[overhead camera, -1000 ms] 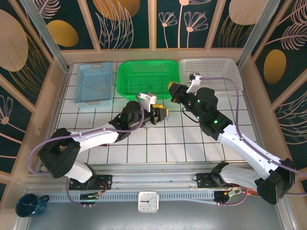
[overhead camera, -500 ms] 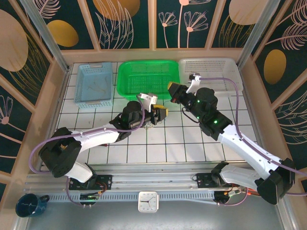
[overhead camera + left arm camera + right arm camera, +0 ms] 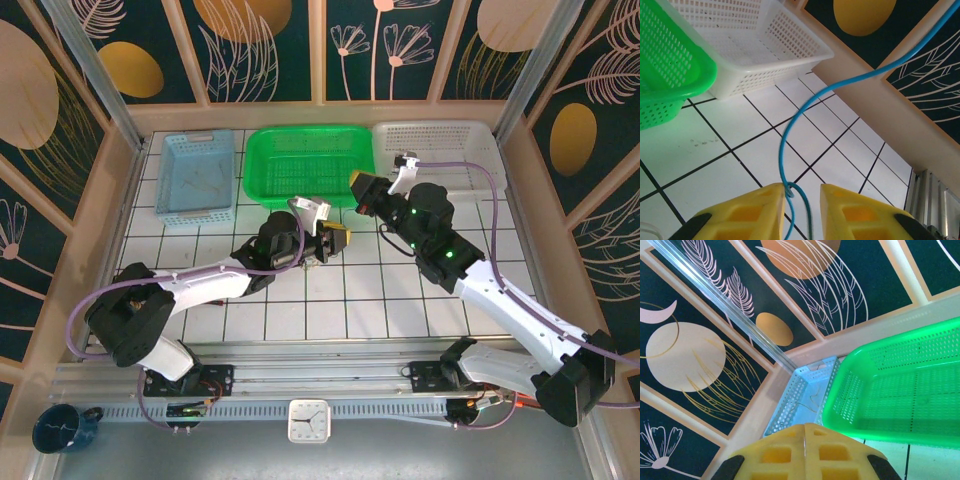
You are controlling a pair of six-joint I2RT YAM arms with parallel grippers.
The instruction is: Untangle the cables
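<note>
Left jaws narrowed above white-tiled table [image 3: 400,300] (black grout), leaf-patterned walls [image 3: 270,50] around.

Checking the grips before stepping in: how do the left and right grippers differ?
The left gripper has fingers apart, a blue cable passing through the gap; the right gripper has them pressed together. The left points toward the white basket, the right toward the blue basket. Both have yellow fingers.

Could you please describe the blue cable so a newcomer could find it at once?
Find the green basket at the back of the tiled table; in front of it hangs the left gripper with yellow fingers. Between those fingers a cable rises in a long arc. It is bright blue and hair-thin, unlike the thick purple hoses on the arms.
</note>
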